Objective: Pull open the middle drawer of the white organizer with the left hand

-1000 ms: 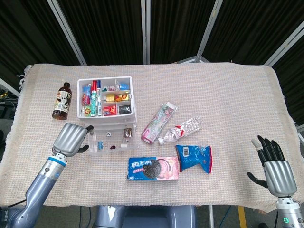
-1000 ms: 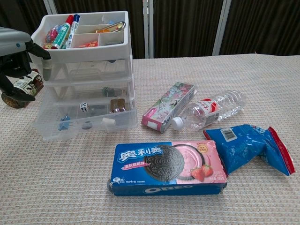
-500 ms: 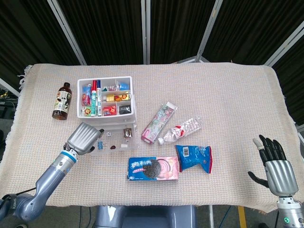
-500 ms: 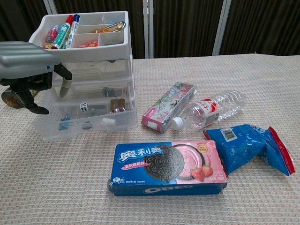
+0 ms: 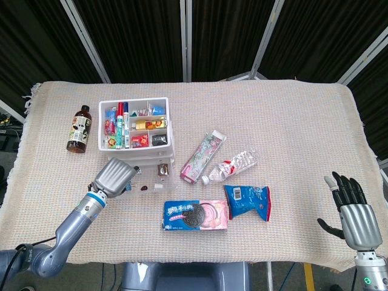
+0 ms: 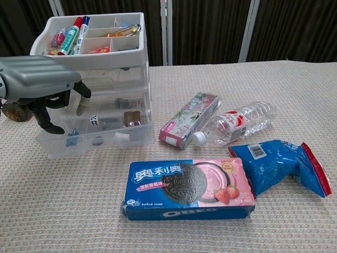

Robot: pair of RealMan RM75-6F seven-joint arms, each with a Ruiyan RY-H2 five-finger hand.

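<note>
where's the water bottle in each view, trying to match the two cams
Head view: the water bottle lies on its side right of centre, right of the white organizer.
Chest view: the same bottle lies right of centre, cap toward the camera, above the blue snack bag.
Shared landmark: the toothpaste box lies just left of the bottle in both views.

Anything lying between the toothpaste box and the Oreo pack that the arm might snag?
No. In the chest view the stretch between the toothpaste box and the Oreo pack is bare woven cloth; the water bottle lies off to the right.
</note>
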